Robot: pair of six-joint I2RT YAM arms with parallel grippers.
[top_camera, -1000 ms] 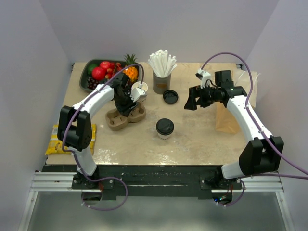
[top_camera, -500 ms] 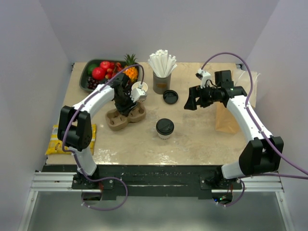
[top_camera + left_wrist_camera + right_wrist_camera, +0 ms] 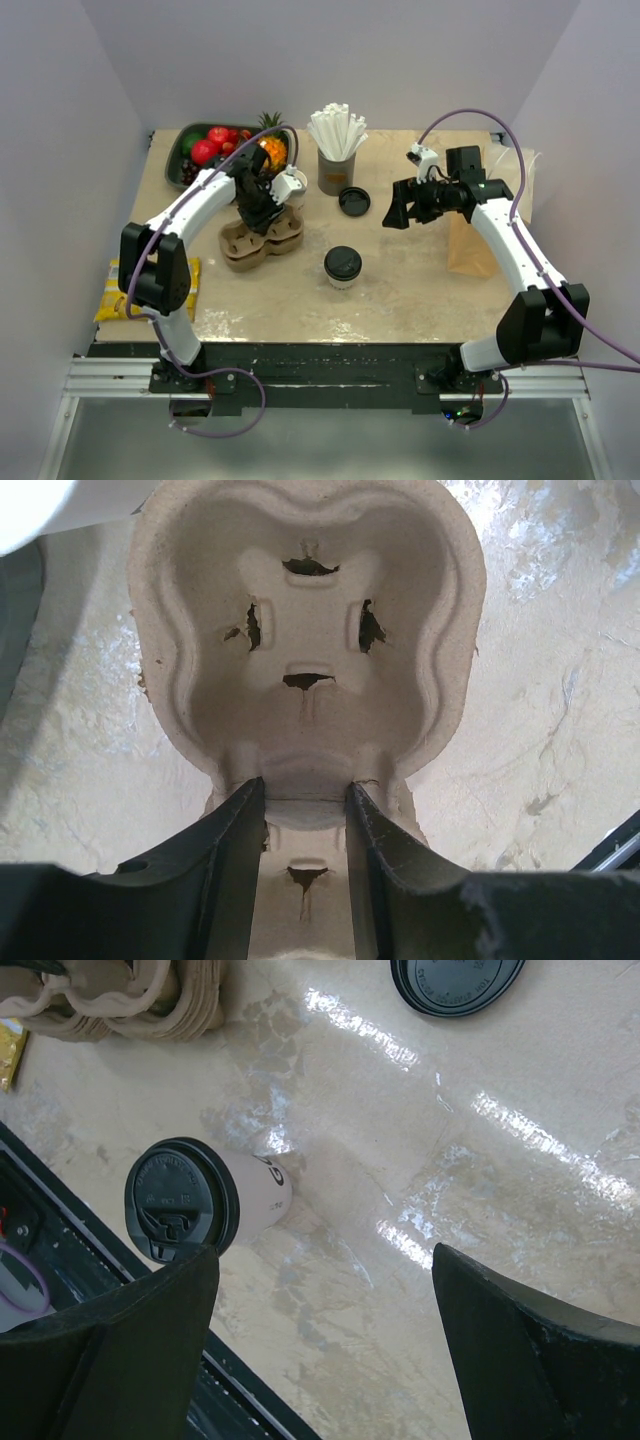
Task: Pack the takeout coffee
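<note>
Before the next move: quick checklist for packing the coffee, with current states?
1. Upright coffee cup, black lid on: ok.
2. Empty carrier well below the left wrist camera: ok.
3. Firm hold by the left jaws, which straddle the carrier's centre ridge: ok.
4. Wide open right jaws, holding nothing: ok.
5. Spare loose lid lying apart from the cup, likely not in the way: ok.
</note>
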